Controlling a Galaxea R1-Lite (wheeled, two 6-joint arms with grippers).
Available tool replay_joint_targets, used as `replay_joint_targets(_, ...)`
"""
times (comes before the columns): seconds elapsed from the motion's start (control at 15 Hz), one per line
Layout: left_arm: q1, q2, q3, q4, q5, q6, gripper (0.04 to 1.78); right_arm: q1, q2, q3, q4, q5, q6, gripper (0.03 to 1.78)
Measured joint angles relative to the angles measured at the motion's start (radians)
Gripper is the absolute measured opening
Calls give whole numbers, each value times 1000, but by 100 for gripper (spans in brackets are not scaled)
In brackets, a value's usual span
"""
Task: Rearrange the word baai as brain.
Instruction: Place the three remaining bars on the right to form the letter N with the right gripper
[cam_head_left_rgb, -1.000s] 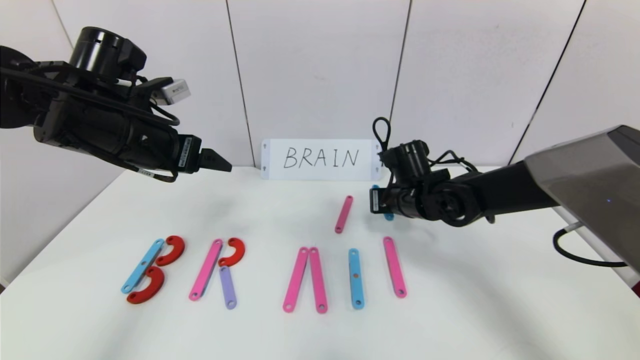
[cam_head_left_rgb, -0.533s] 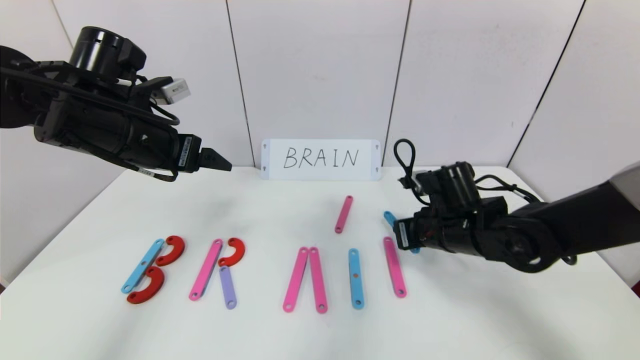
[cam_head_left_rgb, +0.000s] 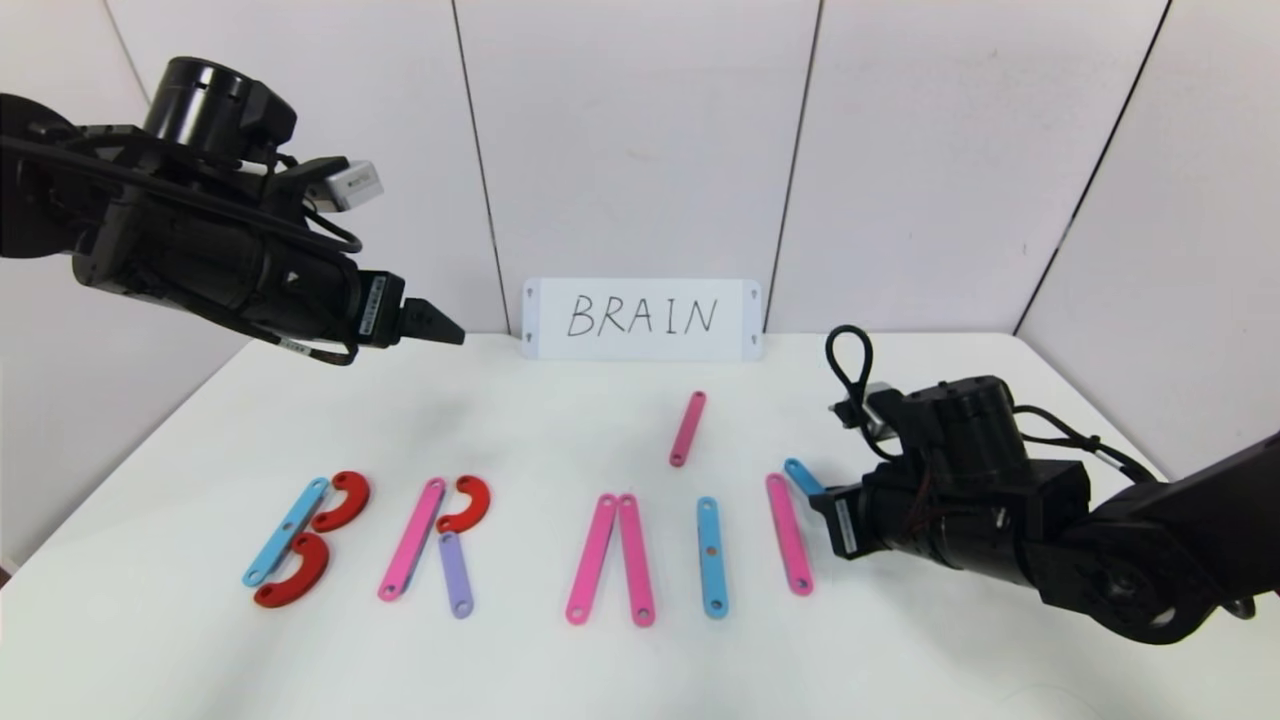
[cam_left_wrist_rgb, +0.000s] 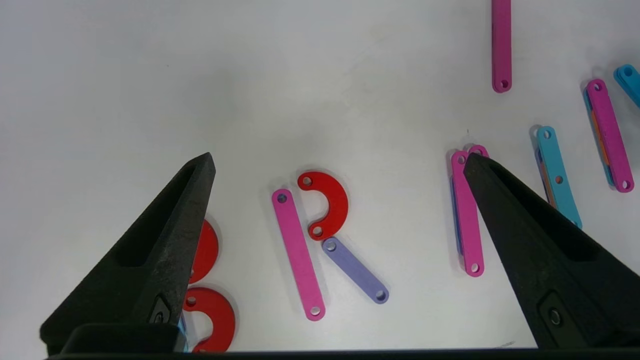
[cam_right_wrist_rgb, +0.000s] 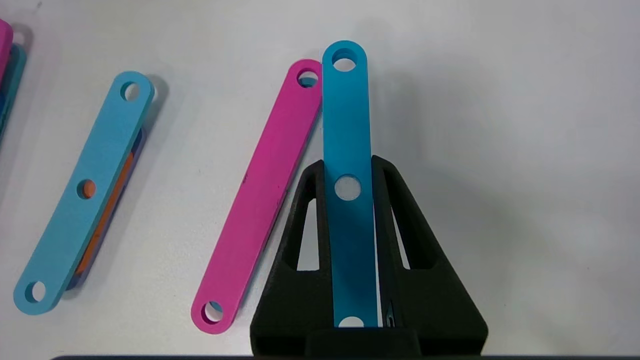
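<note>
Nearest the robot, along the front of the white bench (cam_head_left_rgb: 900, 660), runs the row of flat holed pieces. At the left end sits a B: a blue strip (cam_head_left_rgb: 285, 531) with two red curves (cam_head_left_rgb: 340, 500) touching its side. Next comes an R: a pink strip (cam_head_left_rgb: 411, 539), a red curve (cam_head_left_rgb: 465, 503) at its top and a short purple strip (cam_head_left_rgb: 456, 574) as the slanting leg. Then two long pink strips (cam_head_left_rgb: 612, 558) meet at the top like an A with no crossbar, and just beside them a lone blue strip (cam_head_left_rgb: 711, 556) lies straight.

Now the action on the right: the right gripper (cam_right_wrist_rgb: 350, 170) is low over the bench, its jaws clamped tight on a darker blue strip (cam_right_wrist_rgb: 348, 150). That strip sticks out forward past the fingertips, its free end right next to the top hole of the pink strip (cam_head_left_rgb: 788, 534) at the row's right end; whether the two touch cannot be told.

Farther back, a spare pink strip (cam_head_left_rgb: 687, 428) lies alone, well apart from the row.

Up on the left, the left gripper (cam_left_wrist_rgb: 340, 165) hangs high above the bench, jaws spread wide and holding nothing.

At the very back, the white card (cam_head_left_rgb: 641, 319) reading BRAIN stands against the wall.
</note>
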Motion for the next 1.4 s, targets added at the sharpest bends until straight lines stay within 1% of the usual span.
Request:
replay_joint_targets(0.13,0,0,0,1,0,0,174,-4,-1,21,-1,7,0,27)
replay_joint_targets(0.33,0,0,0,3,0,0,174,-21,-1,33,-1,34,-3,27)
replay_joint_targets(0.47,-1,0,1,3,0,0,174,-31,-4,39,-3,65,-23,27)
replay_joint_targets(0.67,-1,0,4,-1,0,0,174,-42,-3,47,-45,78,-47,27)
replay_joint_targets(0.8,-1,0,4,-2,0,0,174,-49,-1,53,-51,103,-65,27)
replay_joint_targets(1.27,-3,0,6,-2,0,0,174,-72,9,58,-52,116,-74,27)
replay_joint_targets(1.4,-6,0,6,-1,0,0,174,-76,13,60,-52,131,-76,27)
